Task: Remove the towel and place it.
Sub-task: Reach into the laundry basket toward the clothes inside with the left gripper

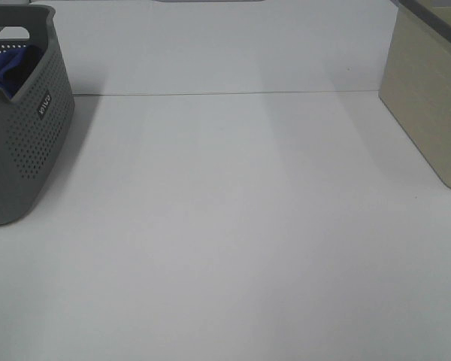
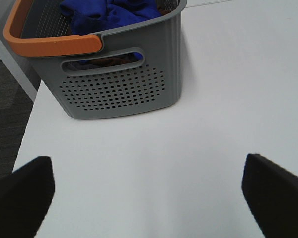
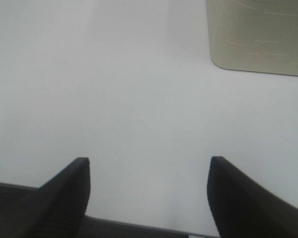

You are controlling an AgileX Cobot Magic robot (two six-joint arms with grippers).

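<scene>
The royal-blue towel (image 1: 6,66) lies bunched inside a grey perforated basket (image 1: 30,143) at the table's far left. In the left wrist view the towel (image 2: 111,15) fills the basket (image 2: 119,89), which has an orange handle (image 2: 49,43). My left gripper (image 2: 149,198) hangs open over bare table short of the basket, nothing between its black fingers (image 2: 22,198). My right gripper (image 3: 148,198) is open too, above the table's near edge, holding nothing. Neither gripper shows in the exterior high view.
A beige box (image 1: 432,98) stands at the far right; the right wrist view shows the box (image 3: 258,34) as well. A seam (image 1: 225,93) crosses the white table at the back. Dark floor (image 2: 5,114) lies past the table's left edge.
</scene>
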